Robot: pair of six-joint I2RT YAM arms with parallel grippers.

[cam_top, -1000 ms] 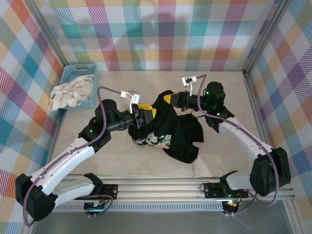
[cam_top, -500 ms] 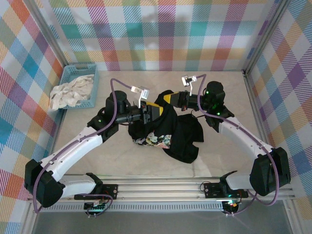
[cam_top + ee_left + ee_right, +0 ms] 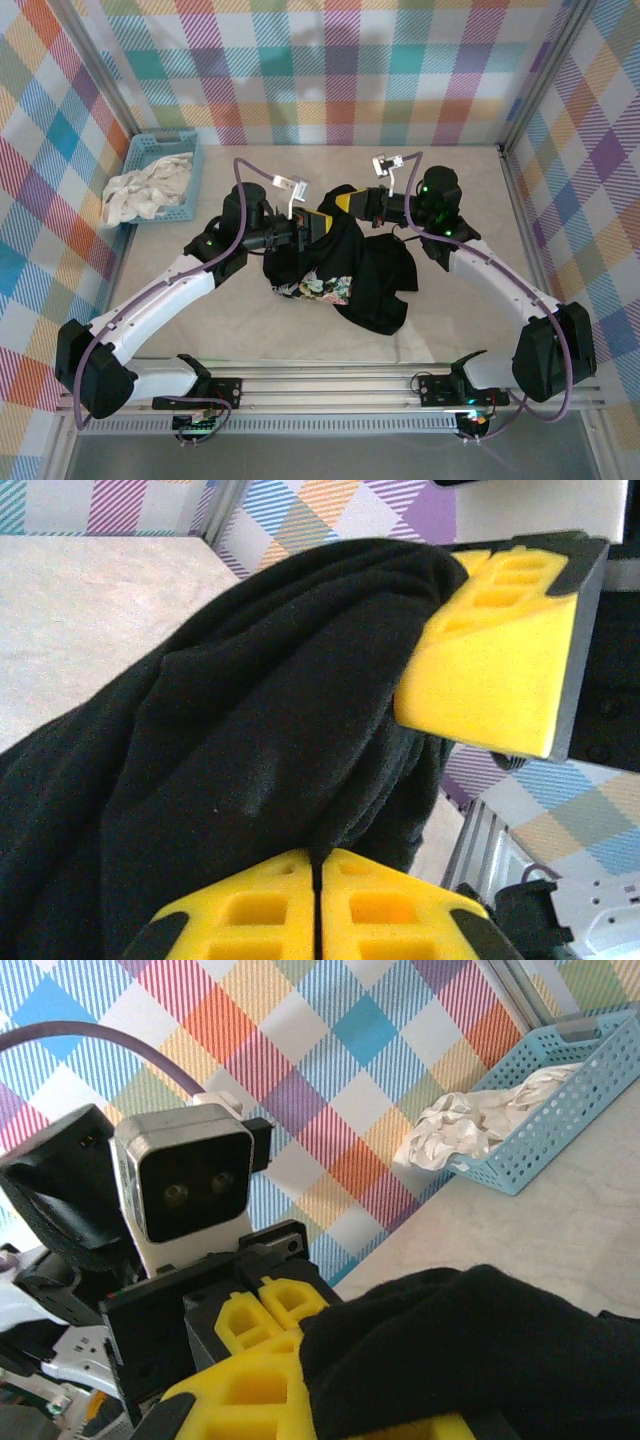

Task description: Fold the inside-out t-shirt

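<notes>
The inside-out t-shirt (image 3: 365, 275) lies bunched in a black heap at the middle of the table (image 3: 250, 330), between the 2 arms. Its multicoloured print (image 3: 315, 288) shows at the near left edge of the heap.

The heap's far top part is drawn up to where the 2 grippers meet. The right gripper (image 3: 343, 200) is clamped on a bunch of the black cloth, which drapes over its yellow fingers (image 3: 260, 1405) in the right wrist view. The left gripper (image 3: 320, 228) sits just beside it, its 2 yellow fingers (image 3: 250, 915) pressed flat together. The shirt reaches right up to their tips, but whether any fold is pinched there cannot be told.

At the far left corner stands a blue basket (image 3: 138, 150) holding a white-cream cloth (image 3: 145, 190), well apart from the shirt.
</notes>
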